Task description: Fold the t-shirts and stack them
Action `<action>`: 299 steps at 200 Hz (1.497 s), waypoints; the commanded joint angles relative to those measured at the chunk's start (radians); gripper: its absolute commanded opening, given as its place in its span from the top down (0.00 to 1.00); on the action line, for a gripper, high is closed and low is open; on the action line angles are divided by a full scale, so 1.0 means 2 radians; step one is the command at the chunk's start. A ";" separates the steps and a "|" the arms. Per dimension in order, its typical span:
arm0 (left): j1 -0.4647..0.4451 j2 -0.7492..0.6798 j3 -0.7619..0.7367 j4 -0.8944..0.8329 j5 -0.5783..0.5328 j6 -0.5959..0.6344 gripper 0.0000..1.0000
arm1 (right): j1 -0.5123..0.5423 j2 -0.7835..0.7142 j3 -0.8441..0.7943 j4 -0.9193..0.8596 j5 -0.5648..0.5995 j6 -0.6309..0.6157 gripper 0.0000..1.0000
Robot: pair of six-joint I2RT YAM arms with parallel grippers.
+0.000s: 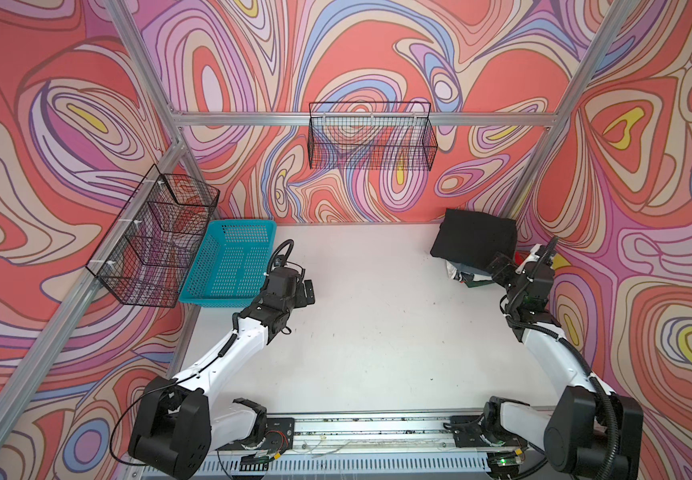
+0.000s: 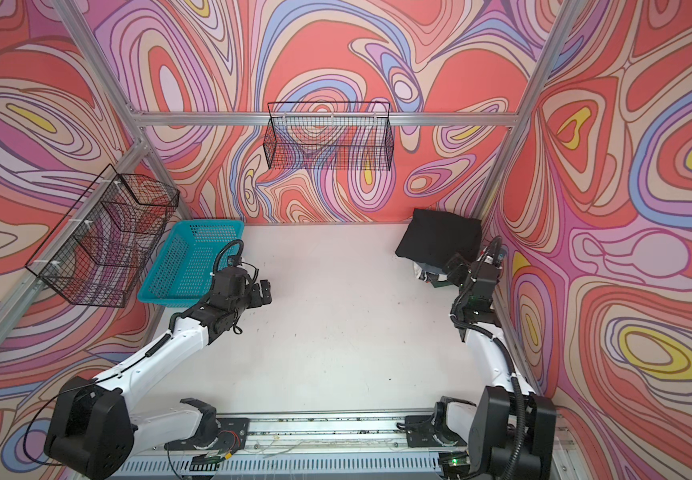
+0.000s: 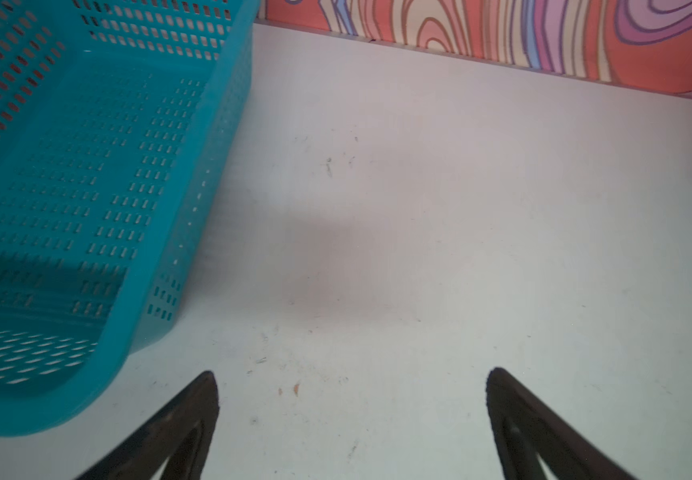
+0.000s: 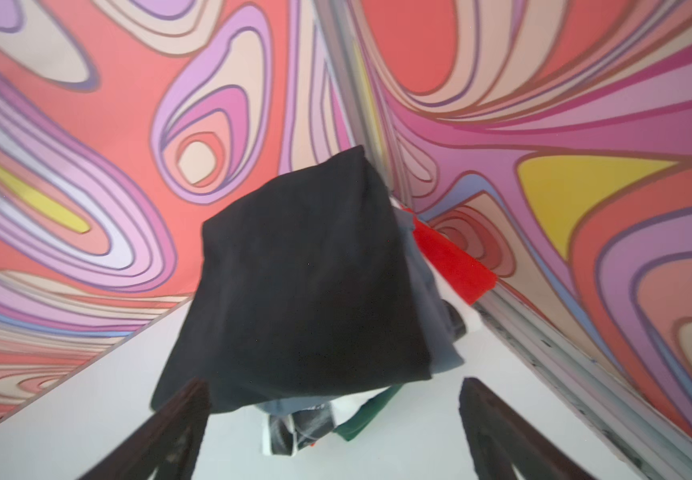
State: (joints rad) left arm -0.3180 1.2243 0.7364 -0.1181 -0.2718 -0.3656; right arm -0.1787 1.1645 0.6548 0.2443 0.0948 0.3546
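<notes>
Occupying the far right corner of the white table (image 1: pixel 377 332), the pile of t-shirts (image 1: pixel 475 239) lies against the patterned walls, with a folded black t-shirt (image 4: pixel 307 282) on top. A turquoise basket (image 1: pixel 240 222) stands at the far left of the table. One wire basket (image 1: pixel 371 141) hangs on the back rail and another wire basket (image 1: pixel 157 237) on the left rail.

The left gripper (image 3: pixel 352 374) hangs over bare table just beside the turquoise basket, jaws spread apart with nothing between them. The right gripper (image 4: pixel 334 381) is at the near edge of the pile, jaws likewise spread and gripping nothing.

In both top views the right gripper and its wrist cover the near right part of the pile. The lower shirts show only as edges in the right wrist view: grey (image 4: pixel 427 299), red (image 4: pixel 452 266), dark green (image 4: pixel 371 415) and white (image 4: pixel 352 405). Their folds cannot be made out, and motion blur softens both wrist views.

Count: two arms, two grippers, one turquoise basket, two wire baskets, one pile showing five shirt colours.
</notes>
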 commanded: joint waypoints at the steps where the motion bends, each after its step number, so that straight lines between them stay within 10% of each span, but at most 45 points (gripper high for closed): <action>1: 0.020 -0.014 -0.033 0.062 -0.065 0.042 0.00 | 0.037 0.010 -0.034 0.072 0.004 -0.038 0.02; 36: 0.056 -0.014 -0.082 0.148 -0.088 0.093 0.00 | 0.053 0.013 -0.165 0.282 0.039 -0.047 0.02; 75: 0.061 0.035 -0.177 0.334 -0.066 0.167 0.00 | 0.053 0.067 -0.159 0.261 0.035 -0.044 0.02; 179: 0.069 0.058 -0.201 0.440 -0.006 0.221 0.00 | 0.053 0.214 -0.213 0.534 0.055 -0.080 0.02; 299: 0.075 0.089 -0.212 0.488 0.131 0.281 0.00 | 0.073 0.269 -0.166 0.508 -0.035 -0.136 0.02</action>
State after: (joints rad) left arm -0.1814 1.3682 0.3298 0.7628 -0.1394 0.1459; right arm -0.0448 1.6928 0.2871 1.2598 0.0753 0.1345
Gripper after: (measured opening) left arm 0.999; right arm 0.982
